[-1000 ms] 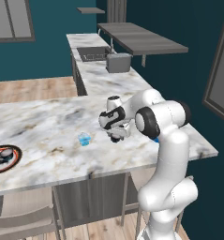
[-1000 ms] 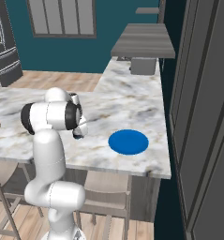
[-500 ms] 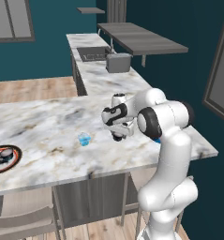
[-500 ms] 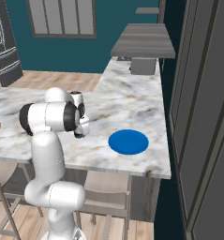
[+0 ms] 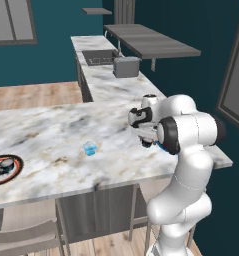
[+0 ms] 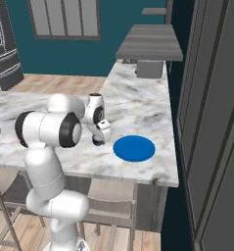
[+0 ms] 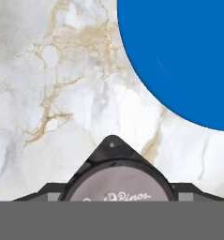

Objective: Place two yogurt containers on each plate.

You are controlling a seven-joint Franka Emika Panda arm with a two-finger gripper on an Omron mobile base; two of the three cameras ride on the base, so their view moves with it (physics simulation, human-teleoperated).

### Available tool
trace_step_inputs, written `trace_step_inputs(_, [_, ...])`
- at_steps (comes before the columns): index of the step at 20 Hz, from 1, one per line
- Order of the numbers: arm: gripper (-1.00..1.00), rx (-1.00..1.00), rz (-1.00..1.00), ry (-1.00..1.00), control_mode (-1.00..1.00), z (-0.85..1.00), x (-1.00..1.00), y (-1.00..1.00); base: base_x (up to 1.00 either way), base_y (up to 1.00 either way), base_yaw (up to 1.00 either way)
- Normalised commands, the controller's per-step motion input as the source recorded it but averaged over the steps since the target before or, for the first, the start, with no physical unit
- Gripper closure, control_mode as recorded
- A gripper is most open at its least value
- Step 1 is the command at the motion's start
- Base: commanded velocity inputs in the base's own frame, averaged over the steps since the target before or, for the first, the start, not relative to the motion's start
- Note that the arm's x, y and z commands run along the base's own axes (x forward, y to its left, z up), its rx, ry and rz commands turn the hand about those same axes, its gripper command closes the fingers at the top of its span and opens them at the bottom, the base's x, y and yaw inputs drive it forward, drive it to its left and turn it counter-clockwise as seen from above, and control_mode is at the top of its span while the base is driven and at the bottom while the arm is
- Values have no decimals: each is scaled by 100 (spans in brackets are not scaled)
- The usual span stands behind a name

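Observation:
My gripper point(image 6: 98, 139) is shut on a round dark yogurt container point(image 7: 117, 182) with a pale printed top, held just above the marble counter. The plain blue plate point(image 6: 133, 148) lies bare a short way to the gripper's right, and it takes up the upper right of the hand view as the blue plate point(image 7: 179, 56). In the left base view the gripper point(image 5: 146, 140) hangs to the left of the white arm. A pale translucent blue yogurt container point(image 5: 89, 148) stands alone mid-counter. The red-rimmed plate point(image 5: 15, 171) at the far left carries two dark tubs point(image 5: 6, 164).
The marble counter point(image 5: 51, 130) forms an L, with a grey toaster-like box point(image 5: 126, 66) and a sink point(image 5: 100, 57) on its far arm. A dark shelf point(image 5: 151, 41) juts over the far end. Chairs point(image 6: 111, 206) stand under the counter's near edge.
The arm has swung to the right across the counter with the dark tub in its gripper, closer to the blue plate. The pale blue tub and both plates stayed put.

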Motion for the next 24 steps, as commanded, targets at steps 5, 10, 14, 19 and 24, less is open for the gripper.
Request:
trace_step_inputs(5, [100,-4,0,8,-100,1,-1,-91,0,0,0])
trace_step_inputs(10, [100,0,0,12,-100,-1,13,-86,0,0,0])
trace_step_inputs(14, [100,0,0,10,-100,-12,27,-40,0,0,0])
trace_step_inputs(19, [100,0,0,2,-100,-24,27,-9,0,0,0])
trace_step_inputs(24, [-100,0,0,0,-100,-13,14,-2,0,0,0])
